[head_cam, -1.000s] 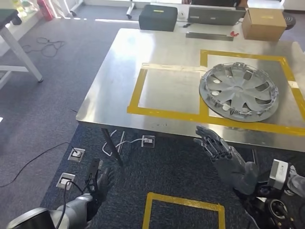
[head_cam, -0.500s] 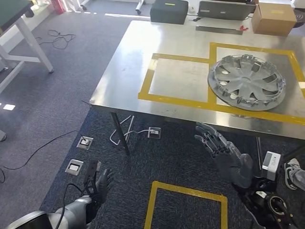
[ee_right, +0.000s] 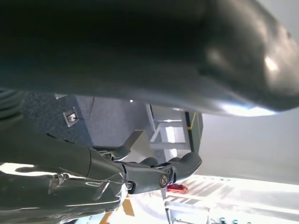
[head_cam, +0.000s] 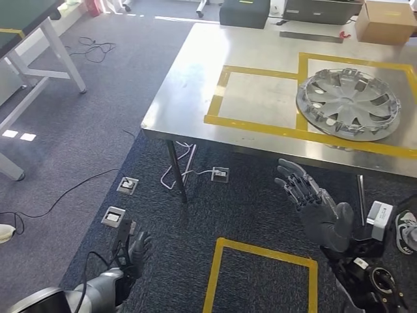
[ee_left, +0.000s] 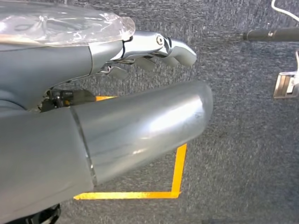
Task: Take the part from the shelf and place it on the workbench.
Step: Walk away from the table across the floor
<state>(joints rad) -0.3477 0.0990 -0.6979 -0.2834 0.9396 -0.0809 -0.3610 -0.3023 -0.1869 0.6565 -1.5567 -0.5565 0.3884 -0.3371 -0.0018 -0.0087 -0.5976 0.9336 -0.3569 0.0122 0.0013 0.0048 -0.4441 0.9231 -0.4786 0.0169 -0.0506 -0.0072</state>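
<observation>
- Right hand point(head_cam: 315, 205): fingers spread, holding nothing, below the workbench point(head_cam: 197, 78) edge.
- Part point(head_cam: 348, 103): grey wheel cover, ahead of right hand.
- Left hand point(head_cam: 131, 251): low, empty, fingers loosely extended.

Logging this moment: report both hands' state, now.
Left hand: open, holding nothing, low over the carpet.
Right hand: open, fingers spread, empty, short of the workbench.
</observation>
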